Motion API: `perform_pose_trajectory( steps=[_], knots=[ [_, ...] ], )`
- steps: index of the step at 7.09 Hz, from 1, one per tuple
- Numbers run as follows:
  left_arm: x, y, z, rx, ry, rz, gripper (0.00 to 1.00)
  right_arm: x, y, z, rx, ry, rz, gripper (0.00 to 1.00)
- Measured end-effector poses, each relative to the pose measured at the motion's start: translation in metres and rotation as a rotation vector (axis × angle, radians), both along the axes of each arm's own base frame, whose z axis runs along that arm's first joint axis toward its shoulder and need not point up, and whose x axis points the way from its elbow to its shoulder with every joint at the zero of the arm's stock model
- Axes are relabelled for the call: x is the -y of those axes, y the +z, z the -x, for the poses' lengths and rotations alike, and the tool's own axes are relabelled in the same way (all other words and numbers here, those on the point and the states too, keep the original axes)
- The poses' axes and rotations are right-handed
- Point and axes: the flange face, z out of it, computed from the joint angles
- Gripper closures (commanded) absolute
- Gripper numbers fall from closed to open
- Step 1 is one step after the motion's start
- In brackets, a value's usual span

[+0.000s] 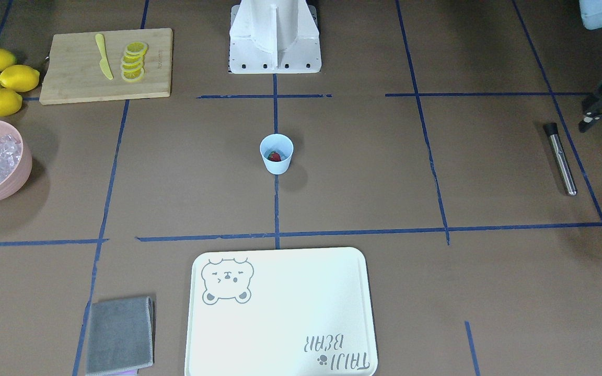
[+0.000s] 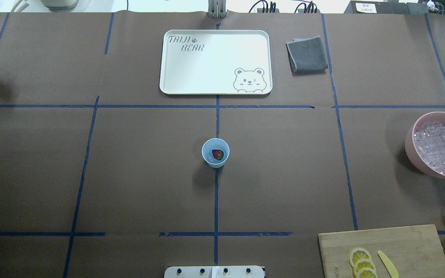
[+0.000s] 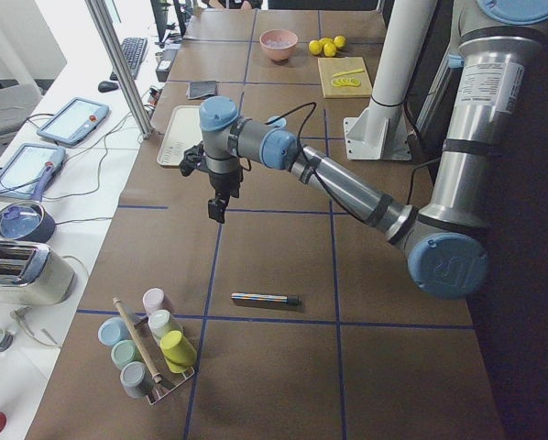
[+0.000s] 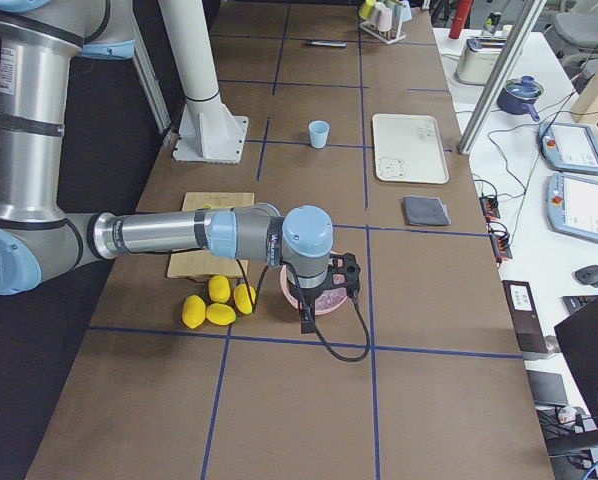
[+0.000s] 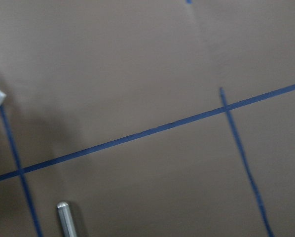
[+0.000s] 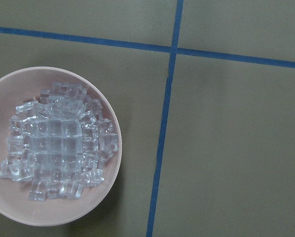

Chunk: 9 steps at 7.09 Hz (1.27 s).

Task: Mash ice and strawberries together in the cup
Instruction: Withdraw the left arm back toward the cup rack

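The left tool [image 3: 217, 211] hangs above the table [image 3: 283, 252].

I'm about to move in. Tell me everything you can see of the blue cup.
The cup is small, pale blue and plastic-looking. It tapers from a wider rim and has no handle. It stands upright at the middle of the table, on a blue tape line. Inside lies a red strawberry with a green top; what else lies in the cup is too small to tell. Nothing else touches it.
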Motion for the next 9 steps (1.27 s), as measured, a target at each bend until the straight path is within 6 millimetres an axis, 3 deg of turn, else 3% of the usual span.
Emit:
perform_pose_trajectory(
  steps=[1, 2, 4, 5, 7, 9],
  knots=[
    [-0.004, 0.049, 0.035, -0.025, 0.025, 0.015, 0.01, 0.000, 0.000, 0.000, 0.000, 0.000, -0.001, 0.01],
    [-0.010, 0.090, 0.057, -0.048, 0.043, 0.036, 0.01, 0.000, -0.001, 0.000, 0.000, 0.000, -0.002, 0.01],
    [-0.030, 0.141, 0.086, -0.062, 0.024, 0.050, 0.01, 0.000, -0.002, 0.000, 0.000, 0.000, -0.003, 0.01],
    [-0.039, 0.153, 0.094, -0.066, -0.007, 0.067, 0.01, -0.001, -0.002, 0.000, 0.001, 0.000, -0.004, 0.01],
    [-0.041, 0.160, 0.095, -0.069, -0.106, 0.117, 0.00, -0.001, -0.004, 0.000, 0.001, 0.000, -0.008, 0.01],
    [-0.040, 0.168, 0.071, -0.068, -0.173, 0.130, 0.01, -0.001, -0.004, 0.000, 0.001, 0.000, -0.009, 0.01]
  ],
)
